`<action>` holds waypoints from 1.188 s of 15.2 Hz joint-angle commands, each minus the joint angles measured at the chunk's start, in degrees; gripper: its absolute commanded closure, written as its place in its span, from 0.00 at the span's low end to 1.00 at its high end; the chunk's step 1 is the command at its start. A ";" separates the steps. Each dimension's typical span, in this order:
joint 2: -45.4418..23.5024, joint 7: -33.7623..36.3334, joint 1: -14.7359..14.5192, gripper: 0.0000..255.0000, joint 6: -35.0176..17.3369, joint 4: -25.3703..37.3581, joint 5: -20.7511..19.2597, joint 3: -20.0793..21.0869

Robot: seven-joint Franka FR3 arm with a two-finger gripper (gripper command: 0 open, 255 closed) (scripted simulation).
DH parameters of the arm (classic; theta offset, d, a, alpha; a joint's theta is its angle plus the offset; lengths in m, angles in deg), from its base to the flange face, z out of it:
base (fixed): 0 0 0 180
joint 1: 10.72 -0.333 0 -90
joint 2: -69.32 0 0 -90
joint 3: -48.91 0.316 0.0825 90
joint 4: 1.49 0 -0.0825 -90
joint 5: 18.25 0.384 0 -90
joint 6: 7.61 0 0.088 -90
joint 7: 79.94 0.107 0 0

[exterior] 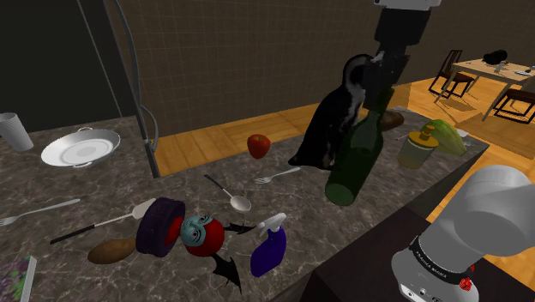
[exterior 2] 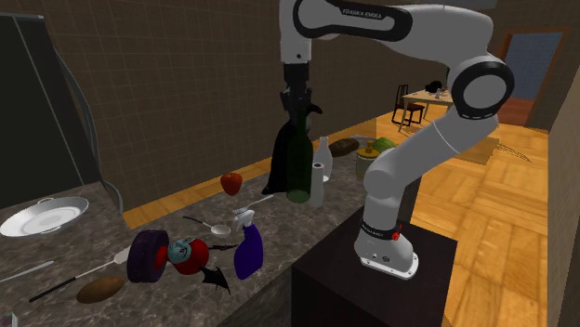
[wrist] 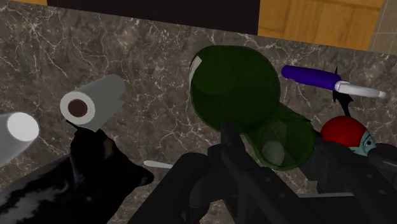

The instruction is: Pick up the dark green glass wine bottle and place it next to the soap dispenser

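I have the gripper (exterior 2: 297,118) clamped on the neck of the wine bottle (exterior: 354,163), which hangs below the hand, base down, its long axis tilted, low over the marbled counter (exterior: 184,172). The bottle is dark green see-through glass. The jar with the yellow pump top is, I judge, the soap dispenser.

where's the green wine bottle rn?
Shoulder view, right of centre: the dark green glass wine bottle is tilted, neck clasped by the black gripper, right beside the black animal figure on the dark marbled counter.
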 commanded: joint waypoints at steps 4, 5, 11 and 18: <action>-1.82 0.42 0.20 1.00 3.51 5.34 -0.27 -0.14; -2.21 0.48 0.25 1.00 4.20 6.41 -0.34 -0.18; -4.76 0.89 0.51 1.00 8.38 13.14 -0.70 -0.36; -8.28 1.48 0.82 1.00 13.44 21.71 -1.07 -0.42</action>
